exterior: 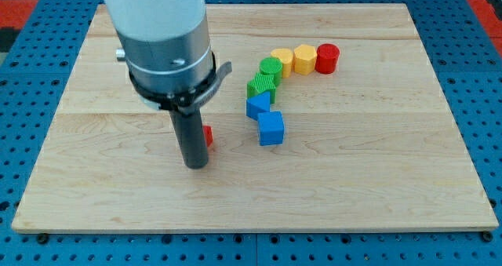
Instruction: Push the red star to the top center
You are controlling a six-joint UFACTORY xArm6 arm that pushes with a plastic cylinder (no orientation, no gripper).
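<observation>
Little of the push looks done, by my reading: the red star point(208, 135) lies in the lower left-centre of the frame, mostly hidden behind the rod, with only a red sliver showing at the rod's right edge, so its shape cannot be confirmed here. My tip point(195, 165) rests on the bench point(376, 187) just below and left of that sliver, seemingly touching or nearly touching it; the contact itself is hidden. No jaws exist on this rig, only the straight rod, so nothing spreads or pinches. What is left is nearly the whole trip up to the top centre. Open room is good: the strip running from the star up toward the top edge looks bare, though the arm's housing covers part of it. To the right stands an arc of blocks well apart from the star: a blue cube point(271, 128), a blue block point(257, 105), a green block point(262, 85), a green cylinder point(271, 67), a yellow block point(282, 60), a yellow hexagon point(303, 59) and a red cylinder point(327, 58). A path that drifts right near the top could brush the green cylinder. The left and bottom edges lie far enough off to pose little risk.
</observation>
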